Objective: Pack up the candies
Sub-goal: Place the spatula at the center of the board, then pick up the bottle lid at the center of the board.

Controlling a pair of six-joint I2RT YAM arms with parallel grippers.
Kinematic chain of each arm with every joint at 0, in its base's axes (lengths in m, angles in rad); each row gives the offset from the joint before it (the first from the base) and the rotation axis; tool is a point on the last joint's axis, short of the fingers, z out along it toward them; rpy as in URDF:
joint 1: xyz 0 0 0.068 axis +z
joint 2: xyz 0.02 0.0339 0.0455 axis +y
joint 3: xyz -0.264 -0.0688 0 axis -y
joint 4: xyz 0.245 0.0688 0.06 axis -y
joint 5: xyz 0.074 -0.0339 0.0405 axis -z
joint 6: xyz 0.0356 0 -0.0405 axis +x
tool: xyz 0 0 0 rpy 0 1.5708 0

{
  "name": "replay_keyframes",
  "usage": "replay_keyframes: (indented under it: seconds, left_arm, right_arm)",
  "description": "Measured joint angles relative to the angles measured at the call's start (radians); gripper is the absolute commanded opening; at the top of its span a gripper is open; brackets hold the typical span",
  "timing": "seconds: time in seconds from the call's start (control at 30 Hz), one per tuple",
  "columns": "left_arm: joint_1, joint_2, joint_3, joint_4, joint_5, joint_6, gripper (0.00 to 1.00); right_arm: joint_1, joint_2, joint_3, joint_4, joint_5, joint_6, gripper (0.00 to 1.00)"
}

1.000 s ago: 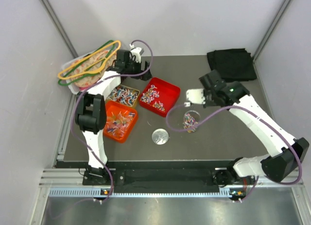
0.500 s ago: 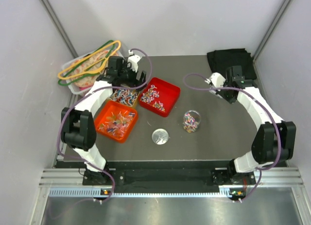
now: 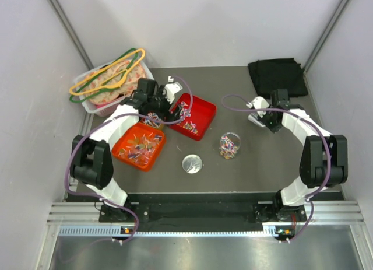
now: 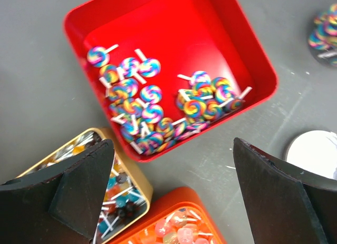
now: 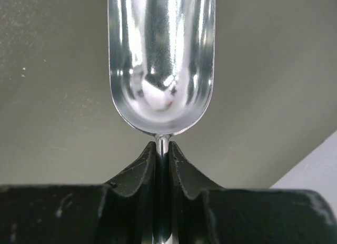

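Observation:
The candies are small swirled lollipops and wrapped sweets. They lie in a red tray [image 3: 204, 109] [image 4: 247, 54], a gold tray [image 3: 148, 115] [image 4: 138, 188] and an orange tray [image 3: 140, 143] [image 4: 181, 199]. Some fill a clear jar [image 3: 229, 145] [image 4: 325, 30]. My left gripper [image 3: 173, 107] [image 4: 171, 167] is open and empty, hovering above the spot where the three trays meet. My right gripper [image 3: 263, 118] [image 5: 162, 149] is shut on the handle of a shiny metal scoop [image 3: 254, 119] [image 5: 160, 59], right of the jar. The scoop bowl looks empty.
A round silver lid [image 3: 192, 163] [image 4: 316, 152] lies in front of the trays. A white bin with coloured hangers [image 3: 108, 83] stands at the back left. A black cloth [image 3: 278, 76] lies at the back right.
My right gripper has carried the scoop from above the jar out to the right. My left gripper has come forward from the back to above the trays.

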Motion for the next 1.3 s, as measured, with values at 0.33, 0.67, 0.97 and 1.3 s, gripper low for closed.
replay_keyframes:
  seconds: [0.33, 0.67, 0.97, 1.3]
  left_arm:
    - [-0.055, -0.002, 0.0, -0.033, 0.057, 0.045, 0.99]
    - [-0.083, -0.033, -0.018, -0.021, 0.078, 0.028, 0.99]
    - [0.011, -0.051, -0.023, -0.005, 0.052, -0.055, 0.99]
    - [0.322, -0.052, -0.027, 0.063, 0.098, -0.268, 0.99]
  right_arm:
    - [-0.002, 0.051, -0.037, 0.04, -0.015, 0.005, 0.33]
    - [-0.003, 0.022, -0.035, 0.012, -0.049, 0.018, 0.63]
    - [0.065, -0.278, 0.115, -0.199, -0.096, 0.003, 0.69]
    - [0.562, -0.397, 0.186, -0.362, -0.191, -0.055, 0.65]
